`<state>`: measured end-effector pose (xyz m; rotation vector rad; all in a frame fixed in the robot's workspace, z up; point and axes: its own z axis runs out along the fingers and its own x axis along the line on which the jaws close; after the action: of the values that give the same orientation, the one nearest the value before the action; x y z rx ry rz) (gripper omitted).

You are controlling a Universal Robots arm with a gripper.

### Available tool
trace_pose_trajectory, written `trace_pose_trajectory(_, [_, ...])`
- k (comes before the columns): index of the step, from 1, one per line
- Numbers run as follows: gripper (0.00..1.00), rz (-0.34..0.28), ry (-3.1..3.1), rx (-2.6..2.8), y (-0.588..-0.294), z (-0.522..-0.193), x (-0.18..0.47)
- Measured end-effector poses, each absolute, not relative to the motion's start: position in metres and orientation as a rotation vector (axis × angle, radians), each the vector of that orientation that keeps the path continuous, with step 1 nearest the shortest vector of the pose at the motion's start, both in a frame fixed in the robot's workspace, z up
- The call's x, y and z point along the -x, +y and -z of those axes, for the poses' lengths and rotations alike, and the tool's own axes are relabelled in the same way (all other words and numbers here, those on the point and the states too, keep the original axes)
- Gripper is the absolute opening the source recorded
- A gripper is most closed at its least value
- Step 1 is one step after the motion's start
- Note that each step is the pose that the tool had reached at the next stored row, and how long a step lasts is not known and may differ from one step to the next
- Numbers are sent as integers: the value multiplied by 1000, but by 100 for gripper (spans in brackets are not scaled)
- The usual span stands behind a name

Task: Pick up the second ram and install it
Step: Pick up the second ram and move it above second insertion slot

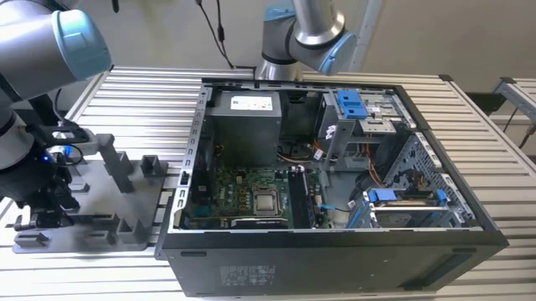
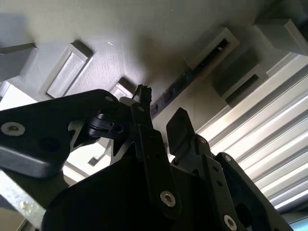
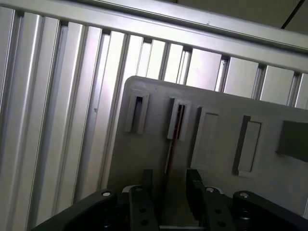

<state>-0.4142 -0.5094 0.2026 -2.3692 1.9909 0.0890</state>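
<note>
Gripper [image 3: 171,195] fingers apart, holding nothing. Second ram [image 3: 180,120] stands on edge in grey plate [image 3: 142,156], straight ahead, lined up with gap.

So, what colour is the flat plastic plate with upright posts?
Plain grey plate, clearest in the exterior view.

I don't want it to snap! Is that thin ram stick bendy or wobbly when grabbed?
Probably stiff, not floppy: the ram stands straight on edge in the plate's slots. Likely light, being so thin. Possibly fragile, so the open gripper should squeeze gently.
</note>
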Motion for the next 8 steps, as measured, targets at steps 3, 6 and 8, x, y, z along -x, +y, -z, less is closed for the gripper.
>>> trace_pose_trajectory(3, [42, -89, 1996, 2365, -510, -200, 414])
trace_pose_trajectory(6, [42, -89, 2001, 2361, -510, -200, 414])
trace_pose_trajectory(8, [42, -89, 2001, 2361, -510, -200, 414])
